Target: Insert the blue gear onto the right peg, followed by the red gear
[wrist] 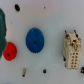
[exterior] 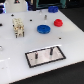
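Observation:
The blue gear [exterior: 44,28] lies flat on the white table, beyond the grey plate [exterior: 56,57] with the black border. The red gear [exterior: 58,22] rests a short way off, toward the exterior view's right. Two dark pins stand on the plate; the right peg [exterior: 50,50] is the one toward the exterior view's right. The wrist view looks straight down on the blue gear [wrist: 34,40], with the red gear [wrist: 9,50] close beside it. The wrist view shows one of the gripper's fingers, and nothing is held in sight.
A beige toothed block [exterior: 18,27] [wrist: 72,50] stands upright near the blue gear. A green gripper finger pokes into the wrist view's edge, near a small dark pin [wrist: 24,72]. Blue items [exterior: 52,8] sit at the table's far side.

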Controlling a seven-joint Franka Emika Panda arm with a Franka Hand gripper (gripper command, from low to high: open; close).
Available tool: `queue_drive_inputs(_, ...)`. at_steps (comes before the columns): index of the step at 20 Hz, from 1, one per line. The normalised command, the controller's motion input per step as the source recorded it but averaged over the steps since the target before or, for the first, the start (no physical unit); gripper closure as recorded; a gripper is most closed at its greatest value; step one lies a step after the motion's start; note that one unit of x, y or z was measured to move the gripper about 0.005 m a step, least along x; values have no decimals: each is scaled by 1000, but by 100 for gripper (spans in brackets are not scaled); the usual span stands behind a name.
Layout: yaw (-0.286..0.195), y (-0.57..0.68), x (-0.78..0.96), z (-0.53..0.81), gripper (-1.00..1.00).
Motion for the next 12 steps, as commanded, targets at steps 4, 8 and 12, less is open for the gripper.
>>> queue_drive_inputs(4, 0, 435, -669, -258, -100)
queue_drive_inputs(8, 0, 429, -618, -326, -100)
queue_drive_inputs(12, 0, 367, -563, -423, -100)
